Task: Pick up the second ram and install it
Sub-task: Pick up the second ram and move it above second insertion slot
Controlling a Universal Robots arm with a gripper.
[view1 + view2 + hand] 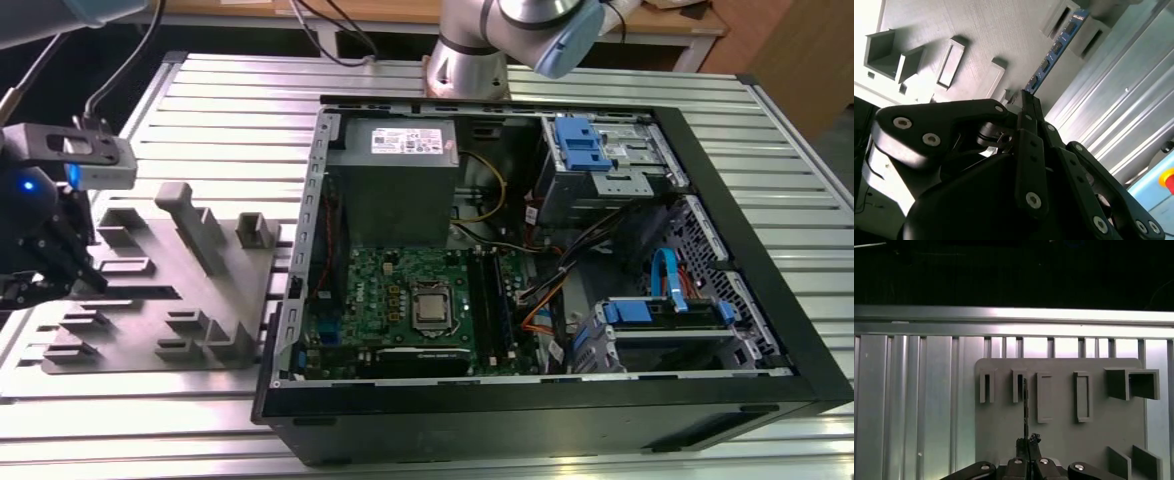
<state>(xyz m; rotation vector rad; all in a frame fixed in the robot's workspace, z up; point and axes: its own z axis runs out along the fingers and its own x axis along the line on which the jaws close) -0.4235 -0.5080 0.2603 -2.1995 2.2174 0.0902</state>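
The gripper is a set of matte black linkage bars studded with round silver pins. They narrow to two slim fingers pressed together on one end of the second ram. The ram is a thin, flat, narrow strip of blue board carrying a row of small dark rectangular chips. In the second wrist view it runs straight out from the fingertips, over the grey tray. Its far end sits between two of the tray's upright blocks. I cannot tell whether that end rests in the gap or has been lifted clear of the tray floor. In the first wrist view the ram is edge-on, a dark hairline just beside one slotted block.

The tray is a flat slab of dull grey plastic with a fine woven-looking grain. It has rounded corners, and boxy upright blocks and hollow rectangular frames rise from it. It lies on a table of ribbed, shiny aluminium slats. Just beside the tray, on the exterior view's right of it, is an open black computer case. A green motherboard lies flat inside the case.
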